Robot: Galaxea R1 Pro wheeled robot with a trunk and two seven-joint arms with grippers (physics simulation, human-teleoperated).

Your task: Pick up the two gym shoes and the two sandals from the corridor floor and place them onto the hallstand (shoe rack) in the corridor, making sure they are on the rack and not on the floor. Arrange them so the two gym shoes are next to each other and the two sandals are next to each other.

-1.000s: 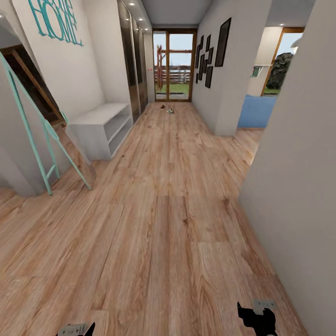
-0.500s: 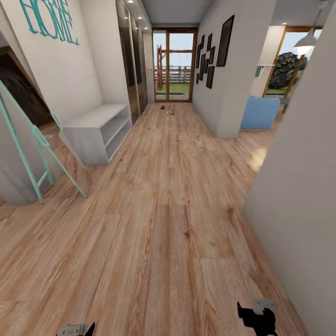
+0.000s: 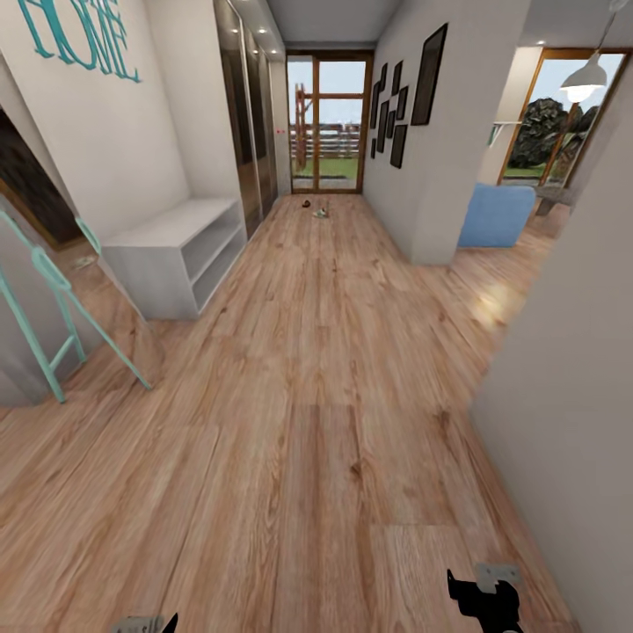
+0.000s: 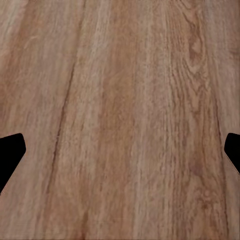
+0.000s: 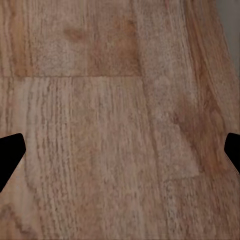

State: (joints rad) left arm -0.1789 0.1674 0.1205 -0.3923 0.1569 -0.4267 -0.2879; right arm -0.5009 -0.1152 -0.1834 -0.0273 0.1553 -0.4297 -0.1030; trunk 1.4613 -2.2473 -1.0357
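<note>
The approach step is judged in hand: small shoes [image 3: 320,209] are seen far down the corridor floor [image 3: 325,369]. Left gripper [image 4: 120,150] and right gripper [image 5: 120,150] are held apart, empty. Driving forward is called for.

From head height we look forward and down along the corridor floor [image 3: 316,369] toward the far glass door [image 3: 327,123]. Our two wrist cameras face straight down, close over the same planks, each framed by its spread gripper fingertips [image 4: 10,152] [image 5: 10,150]. All three views share that floor.
</note>
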